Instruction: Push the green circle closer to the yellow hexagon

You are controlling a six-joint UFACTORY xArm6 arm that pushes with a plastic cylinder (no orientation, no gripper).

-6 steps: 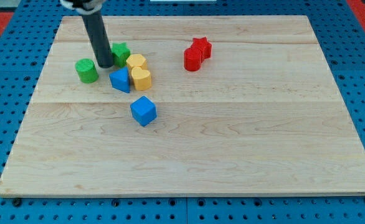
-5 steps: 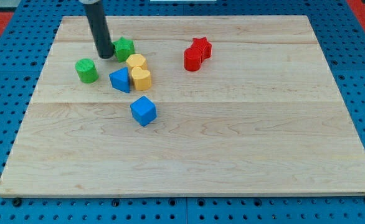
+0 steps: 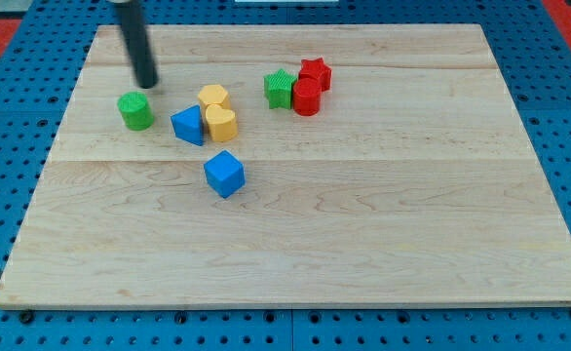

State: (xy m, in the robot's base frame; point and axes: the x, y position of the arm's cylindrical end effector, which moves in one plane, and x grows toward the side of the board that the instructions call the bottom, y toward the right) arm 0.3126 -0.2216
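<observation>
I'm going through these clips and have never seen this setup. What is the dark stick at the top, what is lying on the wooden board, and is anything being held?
This is one camera looking down at a wooden board on a blue pegboard base; where the camera is mounted is not on record. The dark stick is a rod on a robot arm. It has no hand, so nothing is held; it only pushes blocks by sliding my tip along the board.

My tip stands just above the green circle, towards the view's top, with a small gap between them. To the right lie the blue triangle-like block, the yellow hexagon and another yellow block in a close cluster, with a blue cube below. Further right, a green star sits against a red cylinder and a red star.
</observation>
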